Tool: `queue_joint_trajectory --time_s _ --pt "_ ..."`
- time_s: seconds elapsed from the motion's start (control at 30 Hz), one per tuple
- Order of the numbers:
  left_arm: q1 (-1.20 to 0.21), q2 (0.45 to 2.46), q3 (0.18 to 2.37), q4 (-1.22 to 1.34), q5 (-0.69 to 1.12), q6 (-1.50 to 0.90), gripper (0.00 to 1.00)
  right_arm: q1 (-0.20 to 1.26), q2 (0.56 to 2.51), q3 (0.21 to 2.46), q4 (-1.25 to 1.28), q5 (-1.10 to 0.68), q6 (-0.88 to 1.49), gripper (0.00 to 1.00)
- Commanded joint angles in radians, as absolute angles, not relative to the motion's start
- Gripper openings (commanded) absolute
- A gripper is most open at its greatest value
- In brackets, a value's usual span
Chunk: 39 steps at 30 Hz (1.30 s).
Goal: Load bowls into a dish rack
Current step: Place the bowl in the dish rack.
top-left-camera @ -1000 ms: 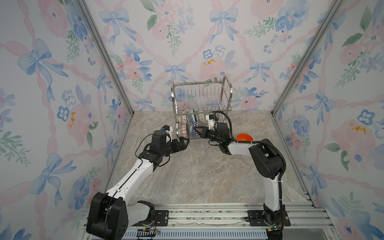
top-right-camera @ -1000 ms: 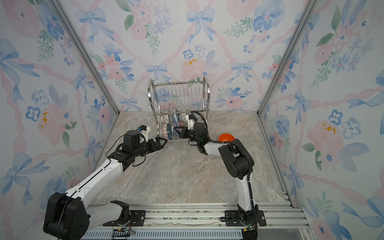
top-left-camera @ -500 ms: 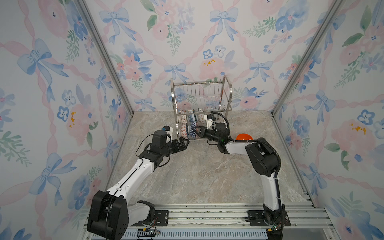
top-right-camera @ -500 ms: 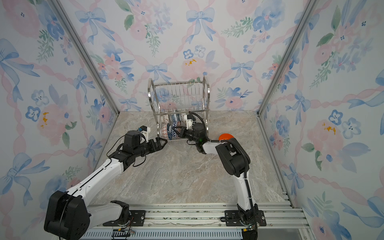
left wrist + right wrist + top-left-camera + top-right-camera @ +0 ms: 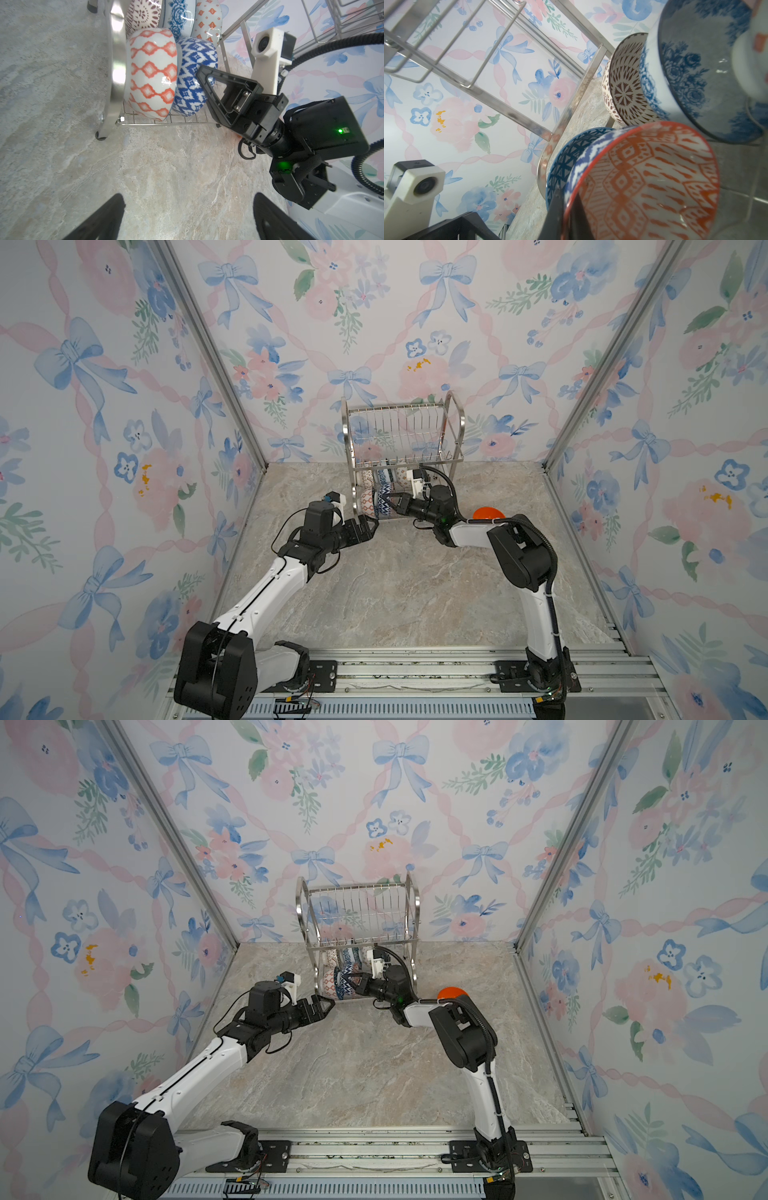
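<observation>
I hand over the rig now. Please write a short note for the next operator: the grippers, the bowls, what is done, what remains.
Left gripper: open, empty, held well above the table in front of the rack.
Right gripper: shut on the rim of the blue zigzag bowl, inside the rack's lower tier.
Bowls: five stand on edge in the lower tier, counting that one. The orange bowl sits on the table, outside the rack.
Done: five loaded.
Left: release the zigzag bowl, pull out, then load the orange bowl.
</observation>
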State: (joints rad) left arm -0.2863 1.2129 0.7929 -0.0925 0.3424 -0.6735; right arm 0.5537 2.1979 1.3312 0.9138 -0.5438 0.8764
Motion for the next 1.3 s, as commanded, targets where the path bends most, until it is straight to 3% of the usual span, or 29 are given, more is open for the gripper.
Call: queue_joint_trajectory --time_s 0.0,0.73,1.27 --pt "-0.279 1.217 0.780 -0.091 0.357 -0.671 0.98 0.530 2.220 1.359 0.989 -0.554 0.908 0.00" --pt "-0.280 1.210 0.773 -0.091 0.354 -0.673 0.98 0.523 2.199 1.342 0.937 -0.580 0.873 0.04" --pt "-0.279 1.205 0.769 -0.090 0.355 -0.672 0.98 0.547 2.150 1.359 0.736 -0.583 0.719 0.12"
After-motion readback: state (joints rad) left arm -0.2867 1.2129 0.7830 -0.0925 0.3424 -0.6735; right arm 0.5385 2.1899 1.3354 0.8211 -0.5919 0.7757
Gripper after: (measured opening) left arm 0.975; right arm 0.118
